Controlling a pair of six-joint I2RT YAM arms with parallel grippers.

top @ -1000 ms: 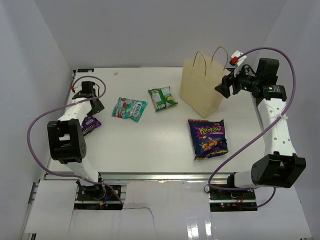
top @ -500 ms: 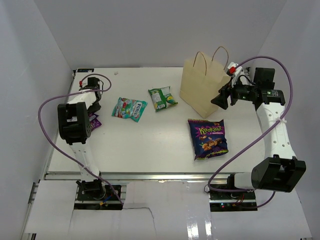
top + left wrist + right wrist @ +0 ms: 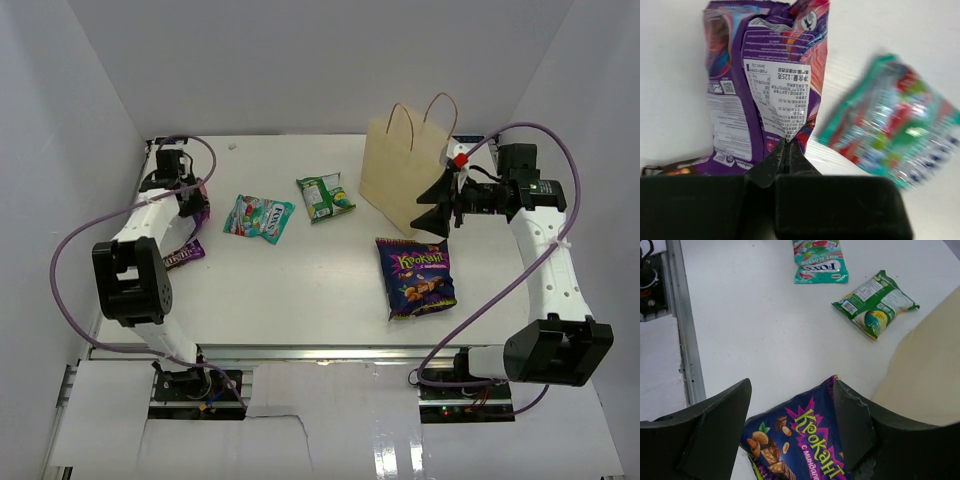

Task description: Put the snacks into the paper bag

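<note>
My left gripper [image 3: 786, 146] is shut on the lower edge of a small purple packet [image 3: 765, 75], which hangs clear of the table at the far left [image 3: 199, 206]. A dark purple bar [image 3: 182, 255] lies just in front of it. The teal pouch [image 3: 258, 217] and the green pouch [image 3: 325, 196] lie mid-table. The big purple bag [image 3: 417, 277] with yellow lettering lies in front of the paper bag [image 3: 405, 180], which stands upright. My right gripper [image 3: 792, 385] hovers open above the big purple bag's top edge, close beside the paper bag [image 3: 925, 380].
White walls close in the table on the left, right and back. A metal rail [image 3: 685, 340] runs along the table's near edge. The teal pouch [image 3: 895, 125] lies just to the right of the held packet.
My left gripper has shut on the small purple packet and lifted it off the table. My right gripper has swung left and down from beside the bag's handles to above the big purple bag.
</note>
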